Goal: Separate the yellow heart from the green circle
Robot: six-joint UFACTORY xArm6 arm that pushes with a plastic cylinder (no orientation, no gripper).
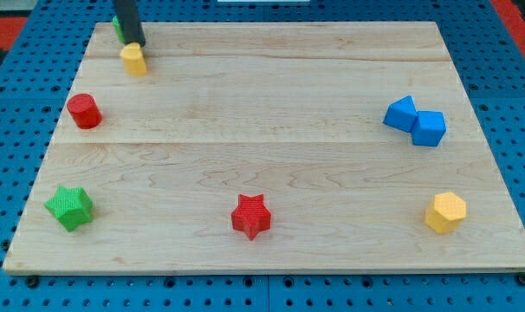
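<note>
The yellow heart (134, 59) lies near the view's top left corner of the wooden board (271, 95). My tip (135, 42) stands at the heart's top edge, touching or almost touching it. The green circle (118, 27) sits just above and left of the heart; my rod hides most of it, and only a green sliver shows at the rod's left side. The rod stands between the two blocks.
A red cylinder (85, 111) lies at the left edge. A green star (70, 207) sits at the bottom left. A red star (251, 216) is at the bottom centre. Two blue blocks (415, 121) touch at the right. A yellow hexagon (444, 212) is at the bottom right.
</note>
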